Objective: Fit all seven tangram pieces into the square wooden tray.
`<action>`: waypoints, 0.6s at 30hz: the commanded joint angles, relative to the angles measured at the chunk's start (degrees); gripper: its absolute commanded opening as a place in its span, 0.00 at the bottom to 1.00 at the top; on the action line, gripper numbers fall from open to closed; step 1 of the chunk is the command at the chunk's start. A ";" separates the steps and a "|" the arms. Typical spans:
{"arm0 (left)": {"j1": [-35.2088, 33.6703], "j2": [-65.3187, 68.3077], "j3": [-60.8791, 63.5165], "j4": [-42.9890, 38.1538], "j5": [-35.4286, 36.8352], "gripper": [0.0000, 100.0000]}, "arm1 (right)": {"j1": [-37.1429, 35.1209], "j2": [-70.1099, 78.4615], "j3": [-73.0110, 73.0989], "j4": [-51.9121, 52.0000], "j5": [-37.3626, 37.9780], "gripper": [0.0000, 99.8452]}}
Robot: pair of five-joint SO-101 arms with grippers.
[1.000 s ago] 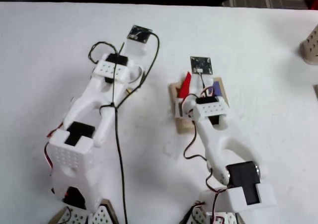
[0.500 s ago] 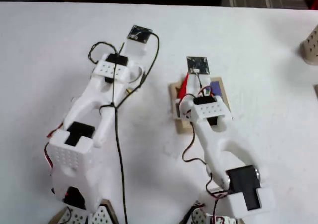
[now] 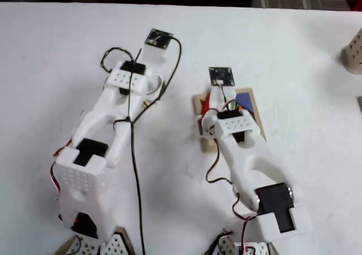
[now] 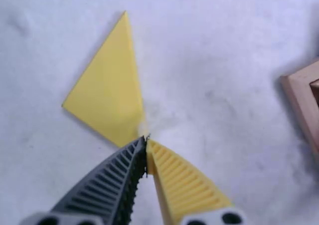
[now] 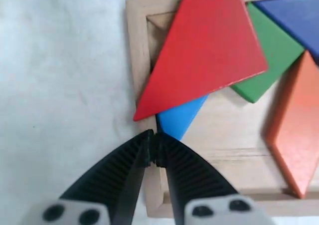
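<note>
Left gripper (image 4: 145, 144) jaws pressed together, tips at a corner of the yellow triangle (image 4: 107, 88), flat on the table (image 4: 224, 60) beside the tray (image 4: 301, 100), right gripper (image 5: 156, 144) jaws likewise closed, over tray rim (image 5: 135, 50), tips at blue piece (image 5: 180, 117), red triangle (image 5: 204, 50) askew above, overlapping blue and green piece (image 5: 259, 68), one corner over the rim.

The right gripper (image 5: 155, 152) slid sideways over the tray (image 5: 135, 45), nudging the red triangle (image 5: 204, 50).

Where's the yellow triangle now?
In the left wrist view, the yellow triangle lies on the white table outside the wooden tray, one corner at the tip of the left gripper.
</note>
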 commanded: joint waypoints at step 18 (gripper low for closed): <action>0.31 -0.48 -2.81 0.44 0.26 0.03 | 0.84 -20.97 9.93 0.57 -0.44 0.02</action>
